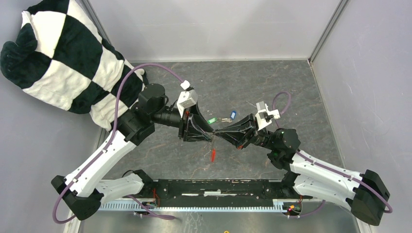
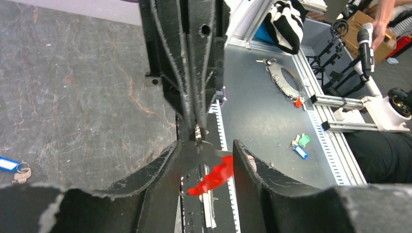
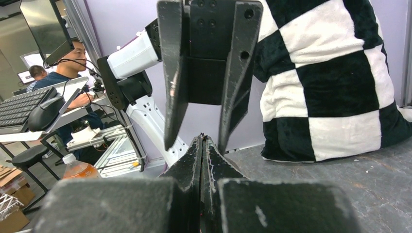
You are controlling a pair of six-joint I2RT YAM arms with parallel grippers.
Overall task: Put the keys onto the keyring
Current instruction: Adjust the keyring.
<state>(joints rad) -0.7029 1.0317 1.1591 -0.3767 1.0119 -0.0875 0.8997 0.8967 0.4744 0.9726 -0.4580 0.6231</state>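
Note:
My right gripper (image 1: pixel 217 132) is shut on the keyring's thin metal ring (image 2: pixel 206 151) and holds it above the table. The red tag (image 1: pixel 214 154) hangs below it and shows between my left fingers in the left wrist view (image 2: pixel 214 177). My left gripper (image 1: pixel 205 130) is open, its jaws on either side of the right gripper's tip (image 2: pixel 198 138), not touching the ring. The green key (image 1: pixel 211 120) and the blue key (image 1: pixel 232 115) lie on the table just behind both grippers. The blue key also shows in the left wrist view (image 2: pixel 8 163). In the right wrist view the ring is hidden between the shut fingers (image 3: pixel 202 145).
A black-and-white checked plush cushion (image 1: pixel 63 53) lies at the back left corner. Grey walls (image 1: pixel 359 73) enclose the dark stone-patterned table. Beyond the near rail (image 2: pixel 335 127), a grey surface holds another green and blue key set (image 2: pixel 301 144) and a metal disc (image 2: pixel 285 80).

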